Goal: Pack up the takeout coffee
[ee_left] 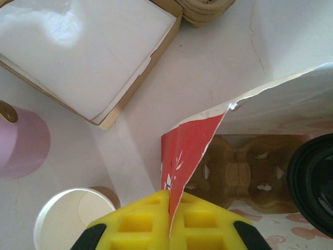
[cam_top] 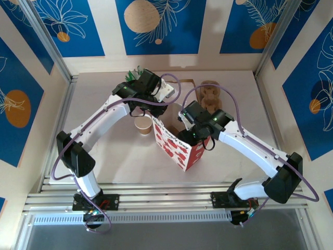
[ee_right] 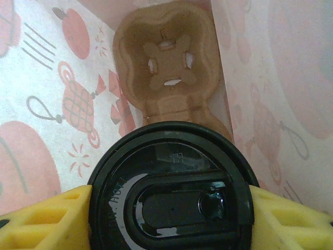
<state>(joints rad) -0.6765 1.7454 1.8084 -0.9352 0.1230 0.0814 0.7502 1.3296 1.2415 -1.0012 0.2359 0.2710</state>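
Observation:
A kraft-brown paper cup [cam_top: 143, 125] stands open and lidless on the table just left of the red-and-white paper bag [cam_top: 177, 148]; its pale inside [ee_left: 70, 221] shows beside my left fingers. My left gripper [ee_left: 169, 211] is shut on the bag's red upper edge [ee_left: 192, 146], holding the mouth open. My right gripper [ee_right: 171, 203] reaches down inside the bag, its yellow fingers [ee_right: 47, 219] shut on the rim of a round black lid [ee_right: 171, 187]; whatever is under the lid is hidden. That lid [ee_left: 312, 182] hangs above a brown pulp carrier [ee_right: 166, 67] on the bag's floor.
A pink cup [ee_left: 21, 140] stands at the back left, next to a shallow cardboard box of white paper [ee_left: 83, 52]. A stack of pulp carriers [cam_top: 210, 94] sits at the back right. The bag's printed walls [ee_right: 41, 94] close in on my right gripper [cam_top: 190, 127].

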